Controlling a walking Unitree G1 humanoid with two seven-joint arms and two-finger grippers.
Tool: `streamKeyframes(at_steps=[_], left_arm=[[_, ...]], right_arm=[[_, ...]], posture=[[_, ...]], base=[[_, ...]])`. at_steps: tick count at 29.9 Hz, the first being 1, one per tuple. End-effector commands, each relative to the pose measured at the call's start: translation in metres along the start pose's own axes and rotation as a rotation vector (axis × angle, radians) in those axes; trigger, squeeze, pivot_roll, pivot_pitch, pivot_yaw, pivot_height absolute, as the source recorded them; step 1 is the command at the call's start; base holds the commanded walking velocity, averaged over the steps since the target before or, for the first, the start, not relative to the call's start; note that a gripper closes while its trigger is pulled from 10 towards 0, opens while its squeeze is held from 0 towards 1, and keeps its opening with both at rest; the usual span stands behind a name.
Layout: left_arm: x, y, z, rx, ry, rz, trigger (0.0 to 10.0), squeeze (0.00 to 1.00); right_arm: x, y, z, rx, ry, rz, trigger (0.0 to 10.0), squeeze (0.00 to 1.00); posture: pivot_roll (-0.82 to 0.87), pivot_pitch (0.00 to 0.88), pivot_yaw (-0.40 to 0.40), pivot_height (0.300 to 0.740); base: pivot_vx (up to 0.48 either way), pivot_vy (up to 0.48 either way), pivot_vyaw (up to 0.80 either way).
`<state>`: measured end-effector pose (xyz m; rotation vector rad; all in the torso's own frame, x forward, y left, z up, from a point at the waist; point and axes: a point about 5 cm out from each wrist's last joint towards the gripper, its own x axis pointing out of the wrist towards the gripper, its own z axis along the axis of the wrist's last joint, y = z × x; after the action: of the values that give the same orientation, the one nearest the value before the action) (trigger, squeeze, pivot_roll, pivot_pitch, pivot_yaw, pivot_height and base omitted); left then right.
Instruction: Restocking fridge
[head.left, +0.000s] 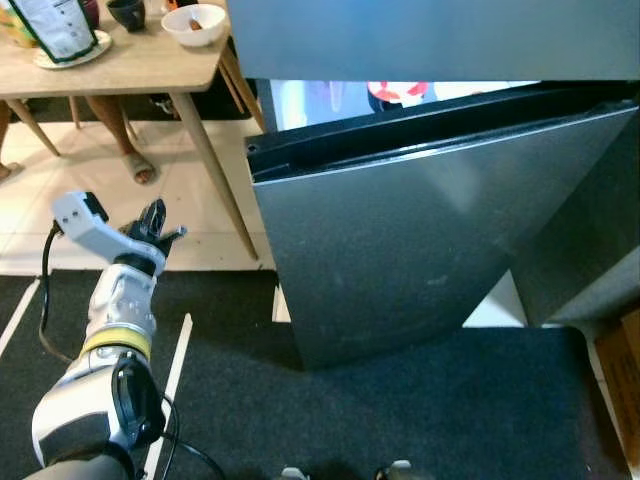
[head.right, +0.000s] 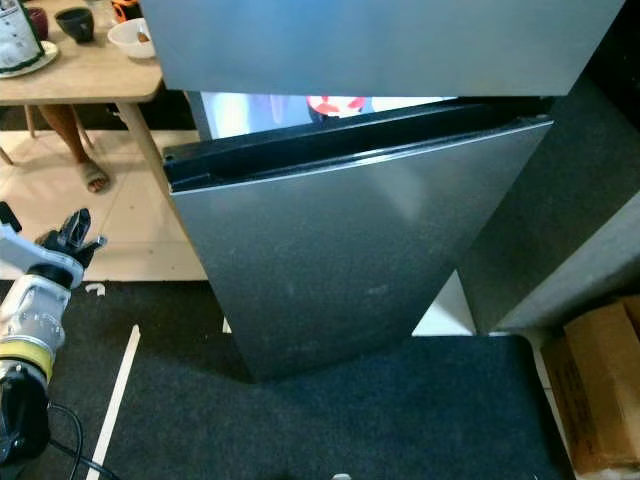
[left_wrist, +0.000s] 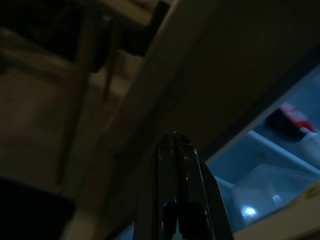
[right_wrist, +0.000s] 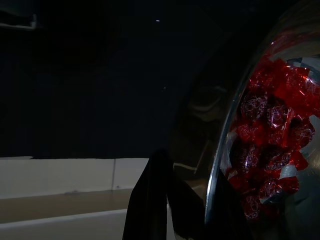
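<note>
Fridge: a tall grey steel fridge (head.left: 420, 40) fills the upper right of the head views; its lower grey door (head.left: 400, 250) stands ajar, swung out toward the camera, with a lit strip of interior showing above its black top edge in the upper middle.
Interior: a red-and-white item (head.left: 400, 92) sits in that lit strip; in the left wrist view, clear pale bins (left_wrist: 270, 185) show through the opening.
Left gripper (head.left: 155, 228): at middle left of the left eye view, raised on the silver arm, jaws closed together and empty, pointing up toward the door's open edge.
Key relation: the door's free edge lies to the upper right of the left jaws, apart from them; the door's long axis runs up and down.
Right gripper (right_wrist: 160, 200): jaws pressed on a clear container of red-wrapped sweets (right_wrist: 270, 135).
Beside: a light wooden tabletop (head.left: 130, 60) at upper left carries a white bowl (head.left: 195, 25); a person's sandalled foot (head.left: 135, 160) is beneath it.
Judgement: the left arm seems nearer the door.
</note>
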<state>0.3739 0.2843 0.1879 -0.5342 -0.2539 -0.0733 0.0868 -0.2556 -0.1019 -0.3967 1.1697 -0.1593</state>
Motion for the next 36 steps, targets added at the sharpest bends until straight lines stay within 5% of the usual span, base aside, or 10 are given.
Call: streamKeyframes(at_steps=[1,8,12,18,25,29,32,33,36], left_arm=[[0.009,-0.01,0.006,0.003,0.005,-0.049,10.0,0.0],[0.036,-0.057,0.017,-0.056,-0.004,-0.248,10.0,0.0],[0.041,-0.101,-0.002,-0.14,0.155,-0.593,10.0,0.0],[0.022,-0.119,-0.038,-0.151,0.376,-0.882,10.0,0.0],[0.005,-0.12,-0.069,-0.242,0.501,-0.926,10.0,0.0],[-0.016,-0.13,-0.097,-0.326,0.611,-1.038,10.0,0.0],[-0.059,-0.151,-0.142,-0.465,0.763,-1.169,10.0,0.0],[-0.059,-0.151,-0.142,-0.465,0.763,-1.169,10.0,0.0],[-0.112,-0.163,-0.18,-0.559,0.894,-1.222,10.0,0.0]], right_arm=[[-0.001,-0.006,-0.005,0.024,0.0,-0.031,10.0,0.0],[0.0,-0.008,0.001,0.042,-0.029,-0.046,10.0,0.0],[-0.001,-0.008,-0.002,0.047,-0.032,-0.051,10.0,0.0],[-0.003,-0.008,-0.009,0.051,-0.015,-0.056,10.0,0.0],[-0.002,-0.009,-0.007,0.057,-0.016,-0.06,10.0,0.0],[-0.001,-0.009,-0.004,0.058,-0.021,-0.062,10.0,0.0],[-0.001,-0.009,-0.001,0.059,-0.025,-0.062,10.0,0.0],[-0.001,-0.009,-0.001,0.059,-0.025,-0.062,10.0,0.0],[-0.001,-0.008,-0.001,0.054,-0.027,-0.059,10.0,0.0]], posture=[[-0.12,0.319,0.02,0.74],[-0.14,0.333,0.03,0.74],[-0.15,0.333,0.035,0.74],[-0.15,0.329,0.039,0.74],[-0.15,0.32,0.042,0.74],[-0.15,0.31,0.042,0.74],[-0.14,0.297,0.038,0.74],[-0.14,0.297,0.038,0.74],[-0.14,0.286,0.037,0.74]], base=[[0.0,0.0,0.0],[0.0,0.0,0.0],[0.0,0.0,0.0],[0.0,0.0,0.0],[0.0,0.0,0.0],[0.0,0.0,0.0],[0.0,0.0,0.0],[0.0,0.0,0.0],[0.0,0.0,0.0]])
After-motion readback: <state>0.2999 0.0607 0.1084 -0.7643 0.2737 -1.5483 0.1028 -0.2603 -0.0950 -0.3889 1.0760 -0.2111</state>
